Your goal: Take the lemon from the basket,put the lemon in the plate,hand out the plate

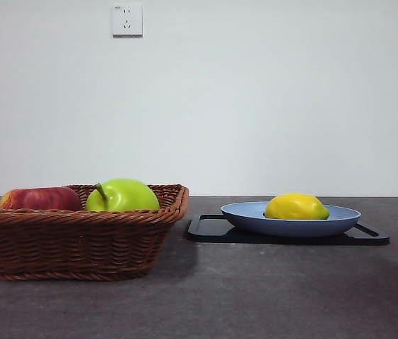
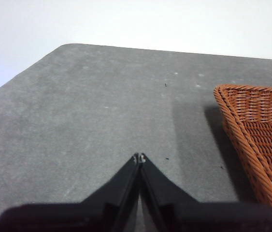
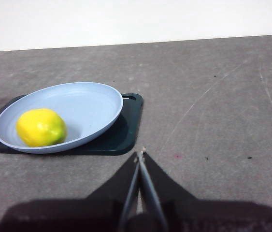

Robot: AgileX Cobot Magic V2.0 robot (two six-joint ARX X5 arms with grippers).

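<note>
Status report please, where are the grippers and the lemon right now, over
Left gripper shut, empty, beside basket. Right gripper shut, empty, near plate. Lemon in plate on black tray. Nothing blocking the plate.

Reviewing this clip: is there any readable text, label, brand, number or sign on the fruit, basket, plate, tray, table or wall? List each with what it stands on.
None: no readable text in any view.
The lemon, plate, basket, black tray, red apple and green apple carry no label or print.
The wall socket shows only its slots, no lettering that can be made out.
</note>
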